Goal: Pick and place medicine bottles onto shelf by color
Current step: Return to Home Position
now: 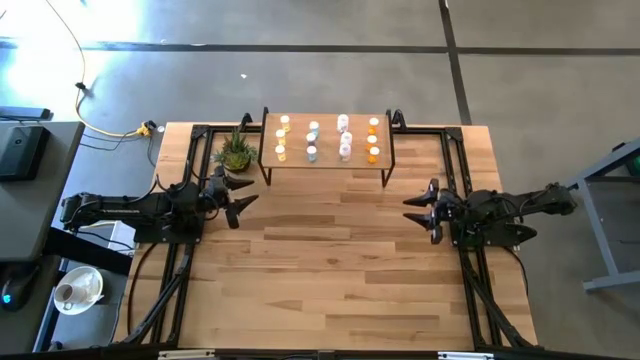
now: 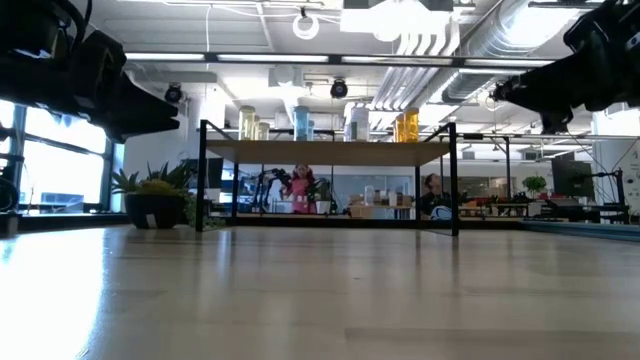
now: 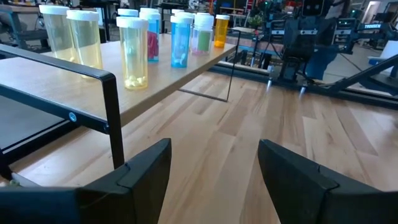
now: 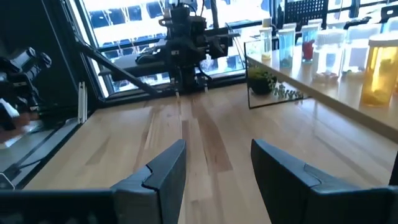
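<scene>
Bottles in four colours on a pale wood shelf.
The yellow bottles (image 1: pixel 283 138), blue bottles (image 1: pixel 312 140), pale bottles (image 1: pixel 344 138) with pink inside and orange bottles (image 1: pixel 373 140) all have white caps (image 3: pixel 131 22) and see-through bodies. The shelf (image 1: pixel 327 163) has a light wood top and black legs. The bench (image 1: pixel 340 270) is honey-coloured planks with darker streaks, framed in black. The plant (image 1: pixel 236 153) is green and yellow-green, in a dark pot (image 2: pixel 155 212). The left hand (image 1: pixel 248 200) and right hand (image 1: pixel 408 210) are black. The floor (image 1: pixel 300 70) is grey with dark lines.
</scene>
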You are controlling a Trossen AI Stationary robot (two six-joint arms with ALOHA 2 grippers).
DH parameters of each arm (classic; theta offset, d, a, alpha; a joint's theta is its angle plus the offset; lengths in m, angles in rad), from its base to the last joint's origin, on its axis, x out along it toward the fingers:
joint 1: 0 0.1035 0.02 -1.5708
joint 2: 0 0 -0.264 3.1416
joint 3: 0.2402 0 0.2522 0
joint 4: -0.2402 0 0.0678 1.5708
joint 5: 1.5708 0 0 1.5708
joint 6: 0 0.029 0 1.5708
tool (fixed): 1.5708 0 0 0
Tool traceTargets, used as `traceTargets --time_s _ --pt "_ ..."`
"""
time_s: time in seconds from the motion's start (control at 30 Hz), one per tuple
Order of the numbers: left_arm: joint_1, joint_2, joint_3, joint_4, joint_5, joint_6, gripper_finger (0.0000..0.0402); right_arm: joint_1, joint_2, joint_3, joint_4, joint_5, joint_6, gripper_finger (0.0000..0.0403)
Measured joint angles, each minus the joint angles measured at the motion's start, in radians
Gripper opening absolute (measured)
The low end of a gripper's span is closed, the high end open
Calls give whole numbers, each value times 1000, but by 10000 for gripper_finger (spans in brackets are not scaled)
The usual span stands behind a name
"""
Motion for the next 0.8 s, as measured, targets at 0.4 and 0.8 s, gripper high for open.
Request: traceTargets --time_s 0.4,0.8 --pt "0 0 0 0 0 0 229 0 0 0 -14 10 -7 172" --pt "0 0 0 0 0 0 229 0 0 0 -14 10 -7 172"
